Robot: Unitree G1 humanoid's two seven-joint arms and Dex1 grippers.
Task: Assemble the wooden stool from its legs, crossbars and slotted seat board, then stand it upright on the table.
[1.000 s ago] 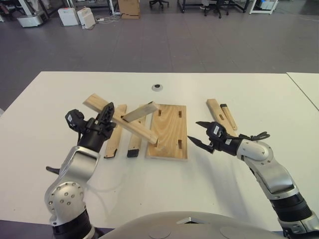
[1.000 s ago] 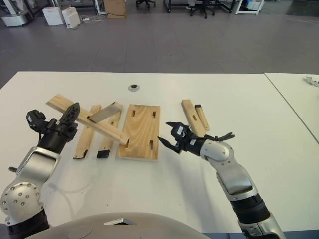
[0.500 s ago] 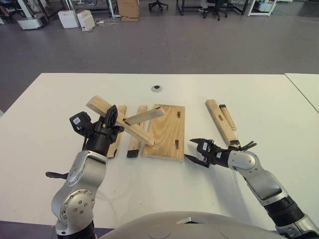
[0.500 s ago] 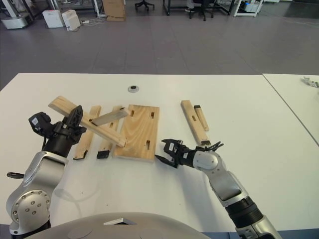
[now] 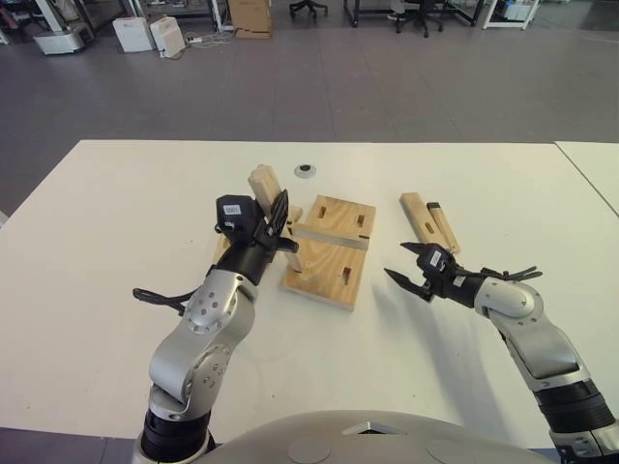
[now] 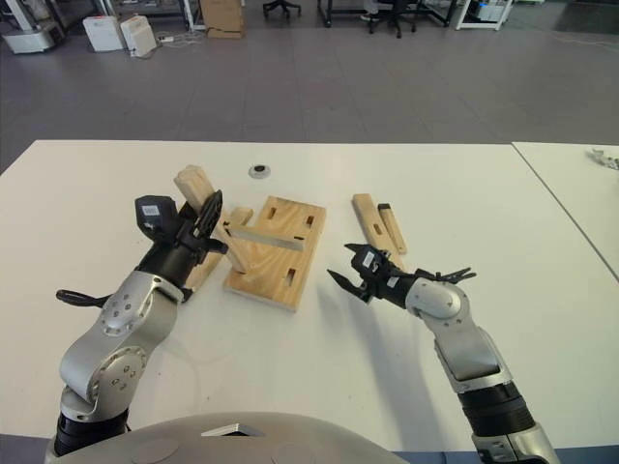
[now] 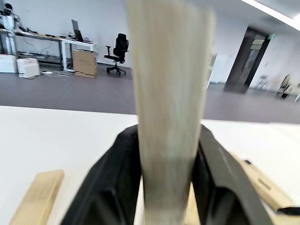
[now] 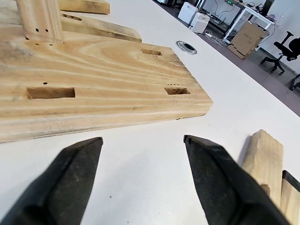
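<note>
My left gripper [image 5: 278,215] is shut on a wooden leg [image 5: 263,186] that stands steeply, its foot at the left edge of the slotted seat board [image 5: 334,275]. A crossbar [image 5: 334,237] juts from that leg across the board. In the left wrist view the leg [image 7: 171,117] fills the space between the black fingers [image 7: 112,187]. The board lies flat and skewed in the middle of the table. My right gripper [image 5: 406,266] is open, low over the table just right of the board's near right corner; in its wrist view the board [image 8: 93,103] lies ahead of the fingertips.
A loose leg [image 5: 419,215] and a thin dark-tipped piece [image 5: 443,224] lie right of the board, behind my right gripper. More wooden pieces [image 6: 200,273] lie under my left arm. A round black grommet [image 5: 305,170] sits in the table behind the board.
My left arm swung right and tipped the leg with its crossbar up steeply at the board. The board turned and slid right. My right gripper drew back to the right.
</note>
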